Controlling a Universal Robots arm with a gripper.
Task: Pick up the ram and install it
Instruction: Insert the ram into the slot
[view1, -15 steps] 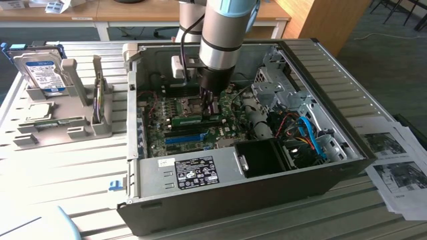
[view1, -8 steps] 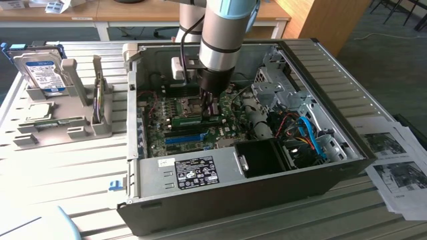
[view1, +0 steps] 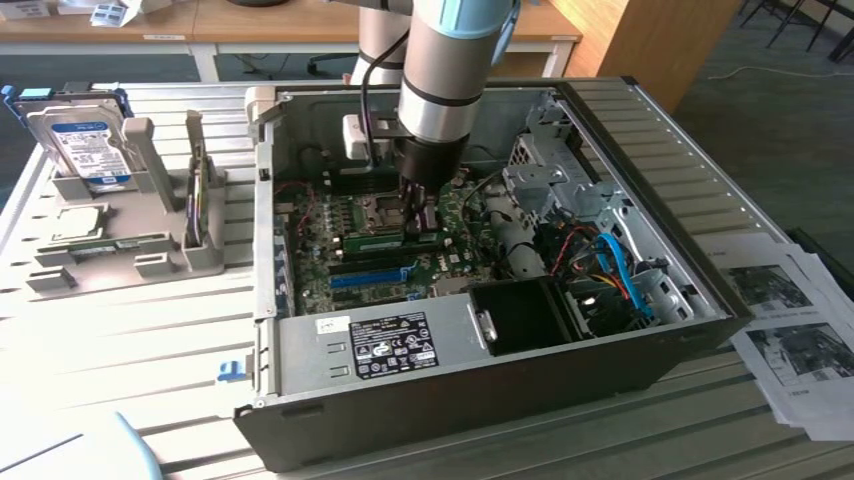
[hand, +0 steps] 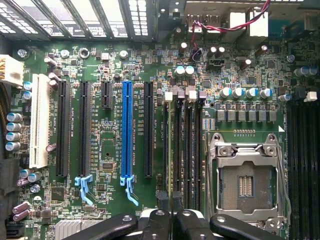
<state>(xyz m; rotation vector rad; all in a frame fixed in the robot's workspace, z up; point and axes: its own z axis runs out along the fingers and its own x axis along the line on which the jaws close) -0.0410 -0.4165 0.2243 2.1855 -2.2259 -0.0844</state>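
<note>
Here the gripper (view1: 423, 222) pinches the ram (view1: 394, 240) by its top edge between closed-in fingers (hand: 162, 200) — the green strip sits directly beneath them, low over the motherboard (hand: 110, 125), long axis parallel to the black memory slots (hand: 187, 150) — seemingly lined up with one of them.

Some legible text on the motherboard.

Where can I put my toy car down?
Bare slats of the table lie between the grey holder and the near edge, beside the computer case. Crowded: inside the case around the hand; papers cover the exterior view's right.
</note>
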